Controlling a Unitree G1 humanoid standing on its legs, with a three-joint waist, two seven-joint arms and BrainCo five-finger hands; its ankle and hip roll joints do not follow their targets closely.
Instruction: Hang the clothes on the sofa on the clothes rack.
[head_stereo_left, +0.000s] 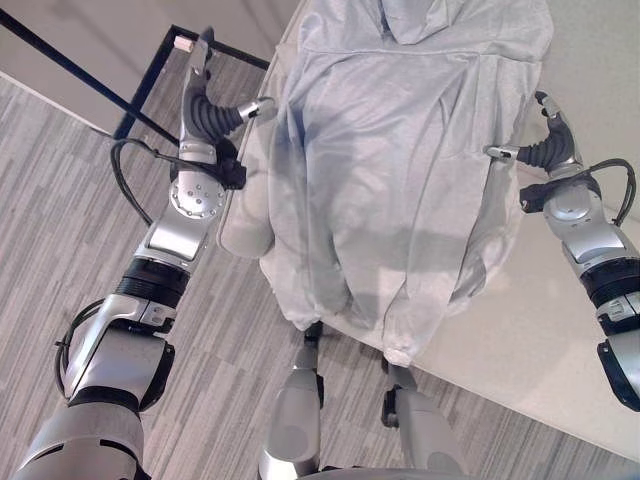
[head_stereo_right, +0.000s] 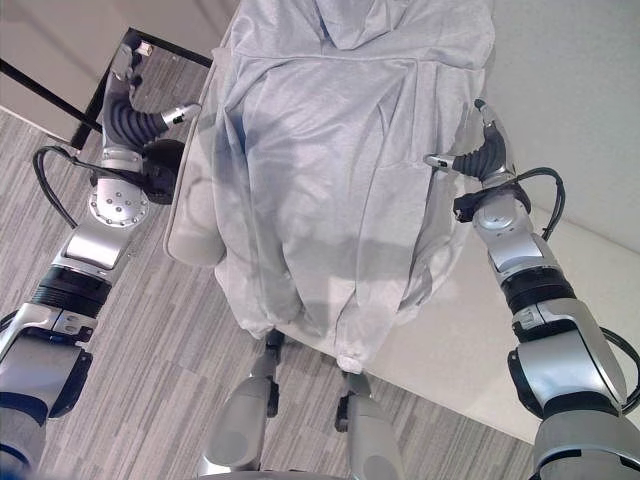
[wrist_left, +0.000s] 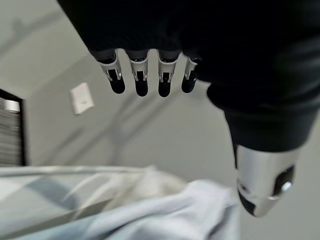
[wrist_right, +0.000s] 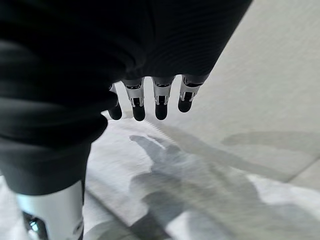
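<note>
A light grey hooded sweatshirt (head_stereo_left: 390, 180) lies spread on the pale sofa (head_stereo_left: 560, 330), its hem and cuffs hanging over the front edge. My left hand (head_stereo_left: 205, 110) is raised beside the garment's left sleeve, fingers straight and thumb pointing toward the cloth, holding nothing. In the left wrist view its fingers (wrist_left: 141, 75) hover above the fabric (wrist_left: 150, 215). My right hand (head_stereo_left: 545, 140) stands at the garment's right edge, thumb close to the sleeve and fingers (wrist_right: 160, 95) straight with nothing in them. Black bars of the clothes rack (head_stereo_left: 150, 90) cross the upper left.
Grey striped carpet (head_stereo_left: 60, 220) covers the floor to the left and in front of the sofa. A rounded sofa cushion edge (head_stereo_left: 245, 215) juts out below the left sleeve. A wall with a white socket plate (wrist_left: 81, 98) stands behind the left hand.
</note>
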